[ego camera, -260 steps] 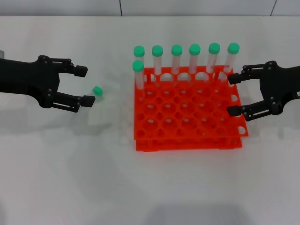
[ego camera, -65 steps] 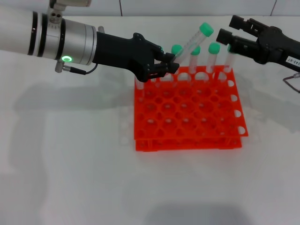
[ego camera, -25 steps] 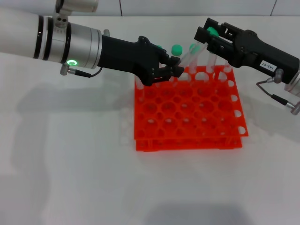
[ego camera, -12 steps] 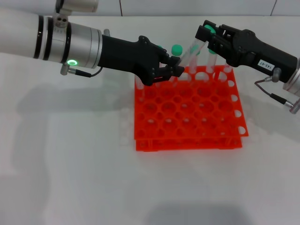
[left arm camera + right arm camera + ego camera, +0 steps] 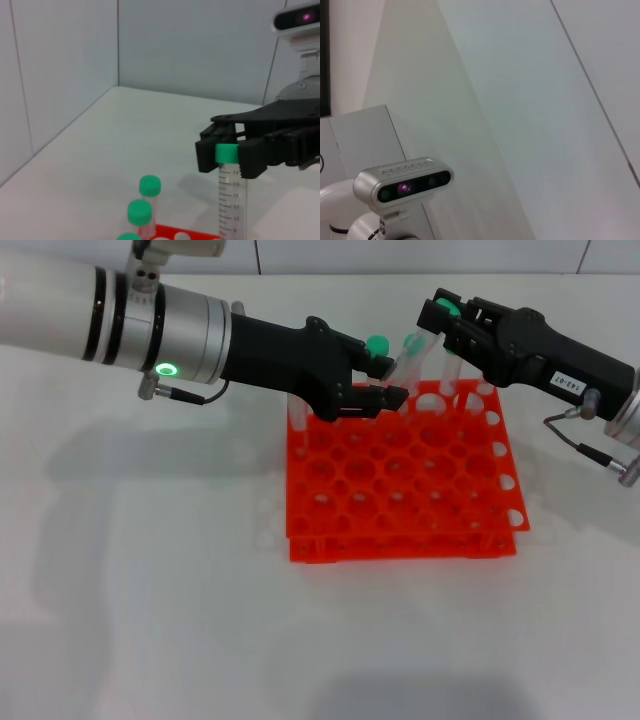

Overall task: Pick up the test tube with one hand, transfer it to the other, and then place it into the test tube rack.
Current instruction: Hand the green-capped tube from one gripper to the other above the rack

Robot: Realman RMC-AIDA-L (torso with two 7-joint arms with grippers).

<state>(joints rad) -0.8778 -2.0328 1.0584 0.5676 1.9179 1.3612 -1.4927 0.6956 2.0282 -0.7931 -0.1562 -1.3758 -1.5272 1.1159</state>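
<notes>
The test tube (image 5: 412, 348) hangs tilted above the back row of the orange-red rack (image 5: 400, 545). My right gripper (image 5: 437, 312) comes in from the right and is shut on its green cap. My left gripper (image 5: 394, 380) reaches in from the left and is opening around the tube's lower part, just above the rack's back edge. In the left wrist view the right gripper (image 5: 227, 156) clamps the green cap and the clear tube (image 5: 231, 200) hangs straight below it. The right wrist view shows only walls and a camera head.
Several other green-capped tubes stand in the rack's back row (image 5: 377, 344) and at its back left corner (image 5: 297, 418); three caps also show in the left wrist view (image 5: 149, 185). Most rack holes are open. White table (image 5: 150, 590) lies all around the rack.
My left gripper has closed on the tube and carried it right to above the rack. My right gripper has closed on the cap.
</notes>
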